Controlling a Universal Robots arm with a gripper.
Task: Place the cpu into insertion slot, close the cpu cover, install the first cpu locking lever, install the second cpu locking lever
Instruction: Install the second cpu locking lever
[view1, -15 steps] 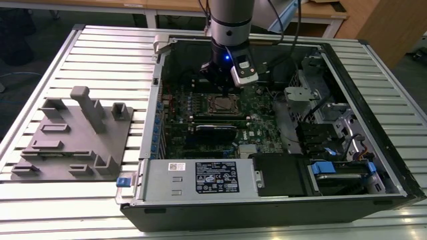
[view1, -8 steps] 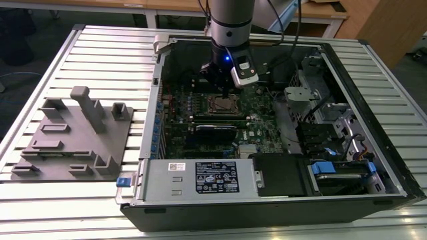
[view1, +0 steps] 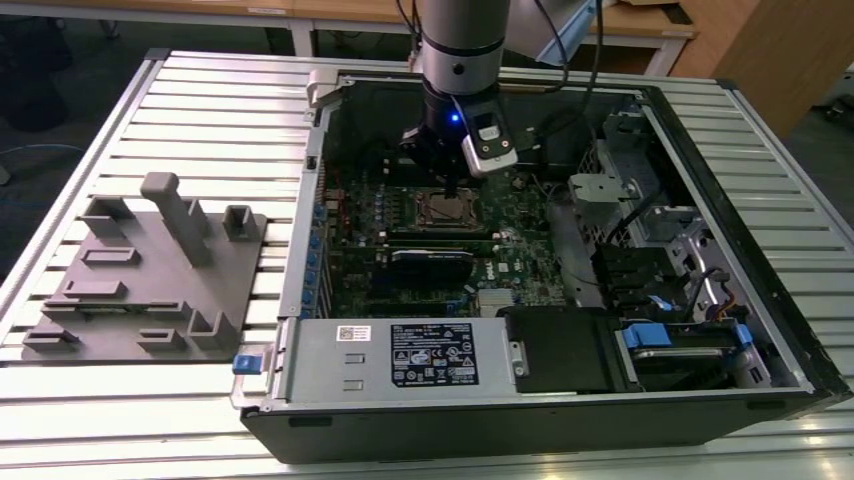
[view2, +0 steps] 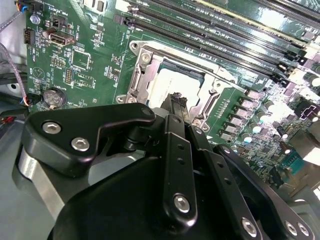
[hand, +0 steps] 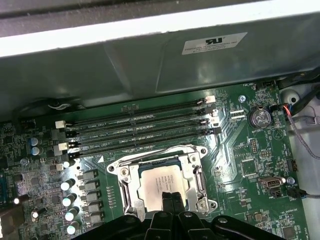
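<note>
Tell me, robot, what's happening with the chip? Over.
Gripper shut, tips down at the cover. Chip sits in its socket, cover down over it. Nothing in the way.

An open computer case (view1: 534, 290) lies on the slatted table (view1: 200, 90). The arm's tool (view1: 447, 185) hangs right over the cpu (view1: 441, 208) in the green motherboard (view1: 400, 250). A grey fixture block (view1: 147, 280) sits at the exterior view's left.

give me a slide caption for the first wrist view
Gripper shut above the cpu, seated in its insertion slot with the cpu cover down.
</note>
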